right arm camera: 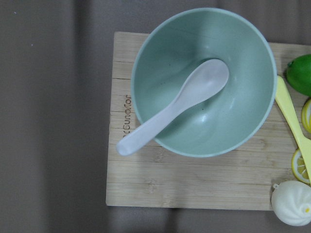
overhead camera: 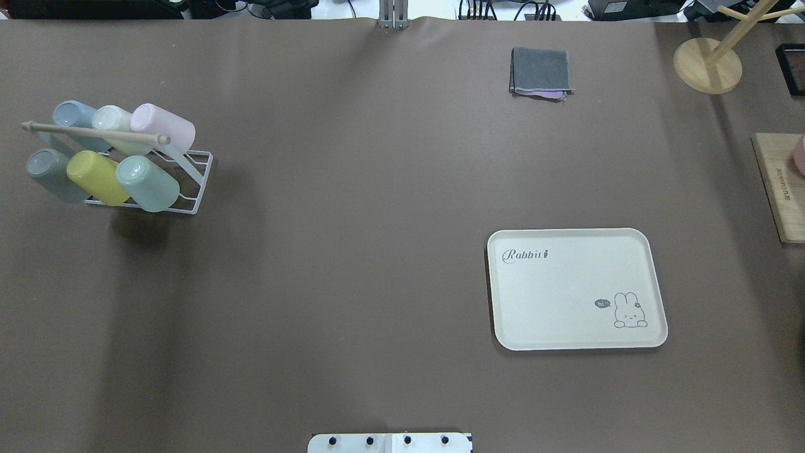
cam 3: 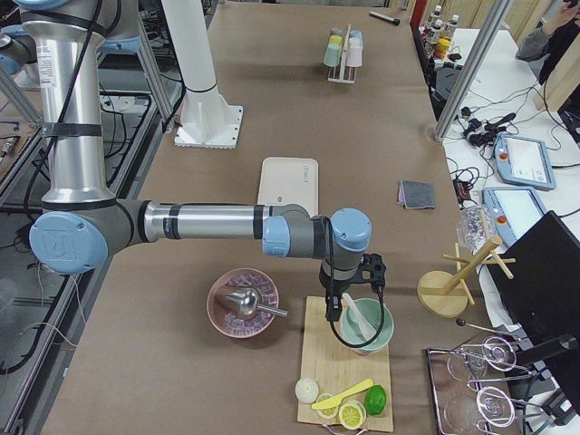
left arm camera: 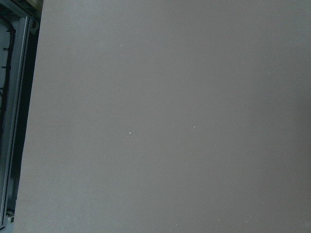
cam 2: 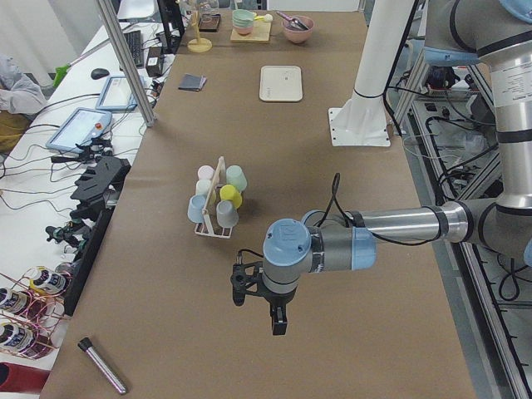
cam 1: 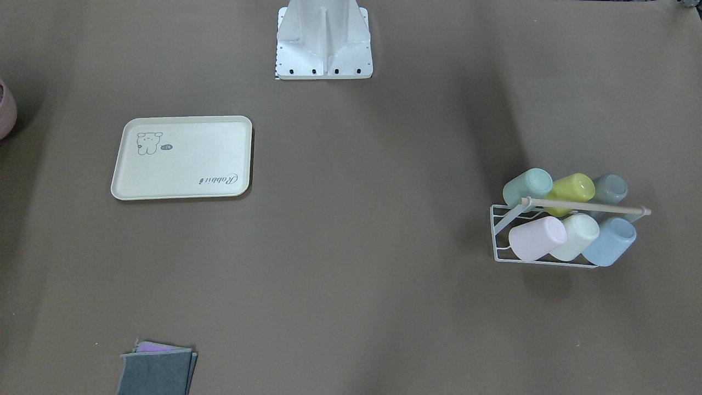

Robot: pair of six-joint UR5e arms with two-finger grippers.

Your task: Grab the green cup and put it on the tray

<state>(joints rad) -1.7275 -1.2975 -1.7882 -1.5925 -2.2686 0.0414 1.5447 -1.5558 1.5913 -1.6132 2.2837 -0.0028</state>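
Jaws unreadable; brown table (overhead camera: 352, 283) bears tray (overhead camera: 566, 289), green cup (overhead camera: 149, 182) in rack (overhead camera: 186, 165).

The right gripper (cam 3: 340, 308) hangs just over a green bowl (cam 3: 372, 333) holding a white spoon (cam 3: 356, 314), on a wooden board (cam 3: 340, 376). The cream tray (cam 3: 288, 181) lies beyond, the cup rack (cam 3: 343, 53) far off.

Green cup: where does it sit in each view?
Front-facing: green cup at the upper-left corner of the rack.
Overhead: rack's lower-right corner.
Exterior left: rack's far right side.
Exterior right: tiny, rack's near left, hard to tell.
Wrist views: not in either.
Shared landmark: the rack's wooden bar.
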